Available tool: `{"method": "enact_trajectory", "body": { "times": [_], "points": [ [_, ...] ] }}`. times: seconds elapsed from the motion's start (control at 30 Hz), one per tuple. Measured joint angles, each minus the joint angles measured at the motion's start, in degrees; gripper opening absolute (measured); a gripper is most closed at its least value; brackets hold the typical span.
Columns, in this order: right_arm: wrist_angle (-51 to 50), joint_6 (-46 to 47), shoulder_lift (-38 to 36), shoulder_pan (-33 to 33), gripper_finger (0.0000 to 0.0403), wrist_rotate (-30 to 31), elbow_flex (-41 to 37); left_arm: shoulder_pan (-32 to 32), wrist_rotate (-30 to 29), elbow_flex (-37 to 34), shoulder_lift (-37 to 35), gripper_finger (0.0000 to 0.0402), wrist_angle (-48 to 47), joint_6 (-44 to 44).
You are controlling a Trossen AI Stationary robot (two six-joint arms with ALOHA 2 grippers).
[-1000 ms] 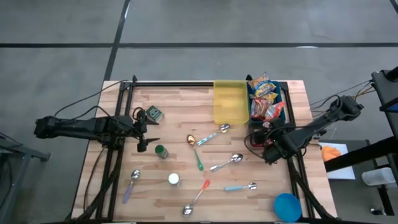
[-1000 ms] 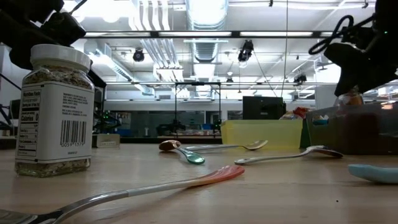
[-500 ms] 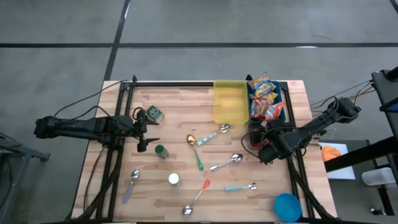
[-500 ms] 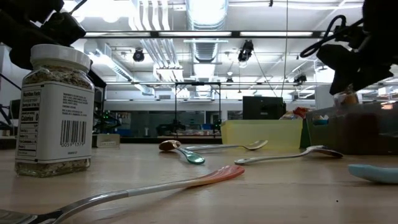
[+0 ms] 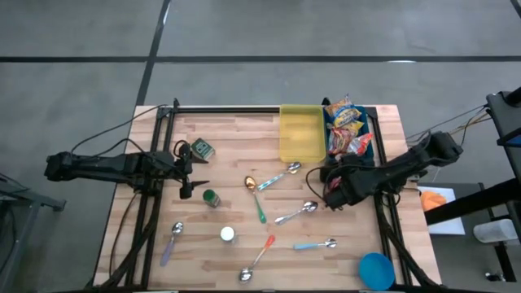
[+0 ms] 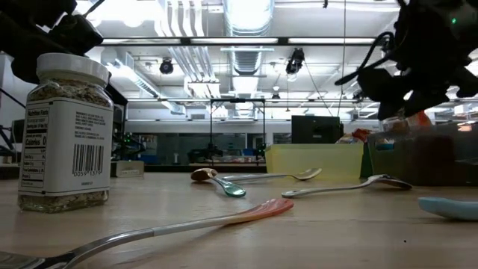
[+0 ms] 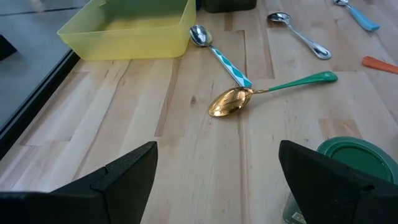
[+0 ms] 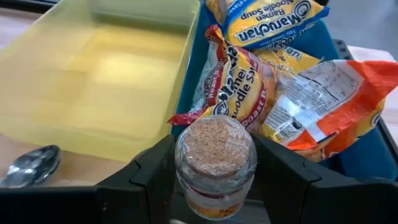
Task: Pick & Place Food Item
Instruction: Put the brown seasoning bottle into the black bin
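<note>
The right gripper holds a small jar pinched between its two dark fingers, one pad on each side of the glass. Just beyond the fingertips sit ramen packets in a blue bin, with a yellow tray beside them. The left gripper hovers over the worktop with fingers spread wide and empty; a green-lidded jar stands beside one finger.

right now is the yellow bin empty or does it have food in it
Empty. The right wrist view shows the yellow bin with a bare floor; the ramen packets sit in the blue bin beside it.
</note>
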Motion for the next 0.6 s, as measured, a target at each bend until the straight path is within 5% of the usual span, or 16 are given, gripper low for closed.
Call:
{"method": "enact_trajectory", "body": {
  "times": [0.6],
  "points": [
    [10.58,-0.1,7.51,-0.21,0.0184,-4.52,0.13,0.0,0.0,0.01,-0.02,0.034,0.0,0.0]
  ]
}}
